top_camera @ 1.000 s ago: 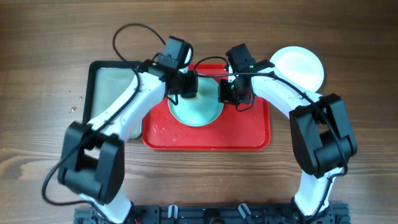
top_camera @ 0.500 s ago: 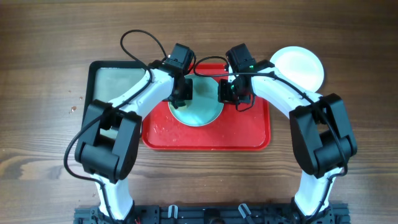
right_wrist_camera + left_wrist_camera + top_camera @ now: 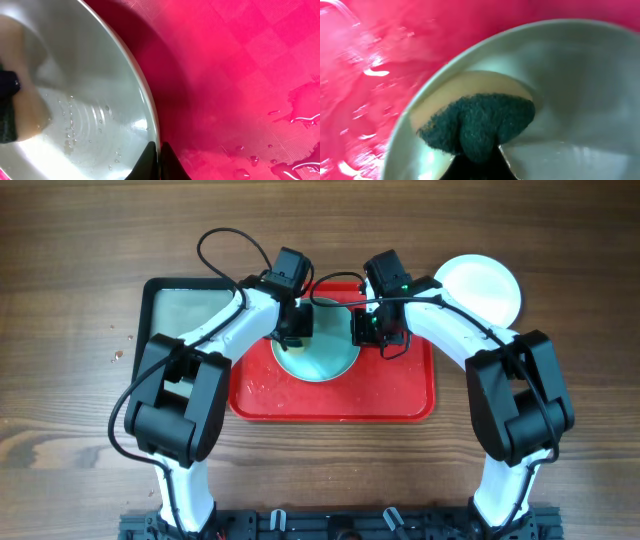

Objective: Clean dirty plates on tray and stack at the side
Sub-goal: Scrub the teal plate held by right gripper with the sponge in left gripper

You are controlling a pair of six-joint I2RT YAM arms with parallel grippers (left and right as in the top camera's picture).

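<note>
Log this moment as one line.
left gripper: sponge pressed on turquoise plate | right gripper: pinching its rim | white plate: beside tray

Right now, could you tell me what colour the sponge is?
The sponge on the plate is dark green over tan, clearest in left wrist view.

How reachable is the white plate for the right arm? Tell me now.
Likely yes, once freed: the white plate lies uncovered close by, but the right gripper is shut on the rim of the turquoise plate and must let go first.
</note>
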